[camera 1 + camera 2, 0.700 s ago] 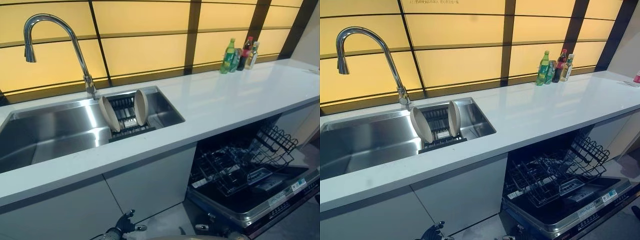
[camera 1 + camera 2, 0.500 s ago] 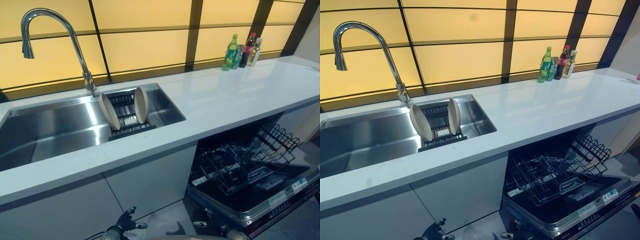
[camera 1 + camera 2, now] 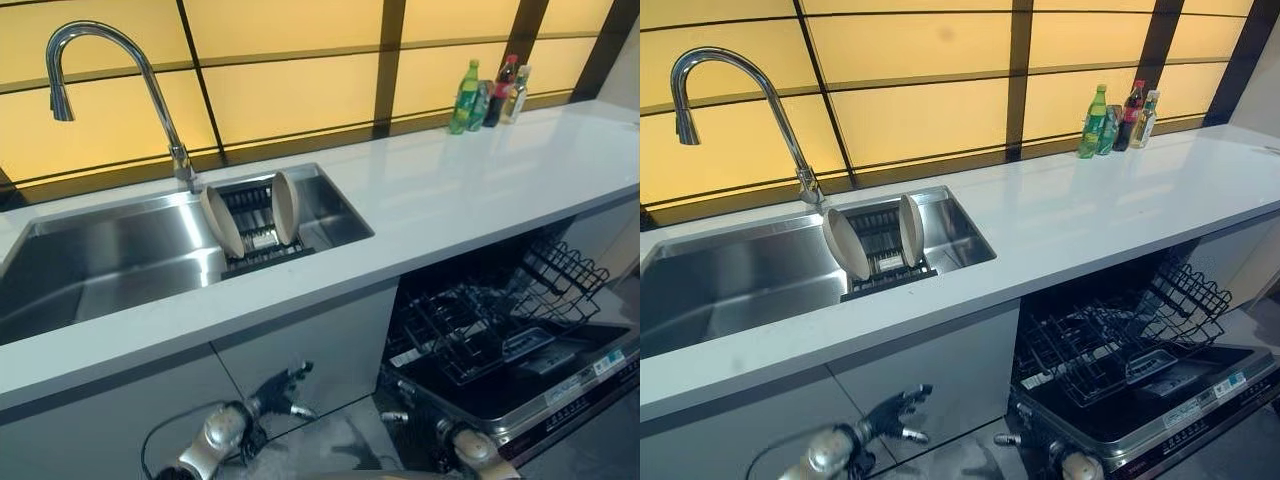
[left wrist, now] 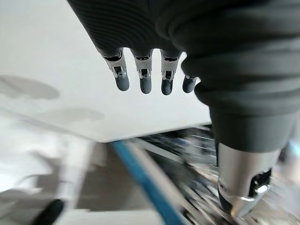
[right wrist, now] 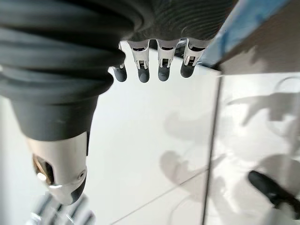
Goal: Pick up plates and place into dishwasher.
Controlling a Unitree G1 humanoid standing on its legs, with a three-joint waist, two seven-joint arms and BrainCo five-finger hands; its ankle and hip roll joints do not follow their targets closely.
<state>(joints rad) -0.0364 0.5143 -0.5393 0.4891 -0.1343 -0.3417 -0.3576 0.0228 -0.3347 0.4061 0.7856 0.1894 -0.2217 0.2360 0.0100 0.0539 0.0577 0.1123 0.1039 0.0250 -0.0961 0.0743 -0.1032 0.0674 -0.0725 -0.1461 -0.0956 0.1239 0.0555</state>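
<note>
Standing on edge in the sink (image 3: 120, 250) rack (image 3: 262, 255), two plates (image 3: 222, 222) lean apart. Below, left hand (image 3: 278, 391) and right hand (image 5: 154, 65) hang with relaxed, empty fingers; the dishwasher (image 3: 520, 370) is open.

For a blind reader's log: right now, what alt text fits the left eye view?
Two plates stand on edge in a sink rack; the dishwasher below the counter is open, and the left hand hangs low, holding nothing.
</note>
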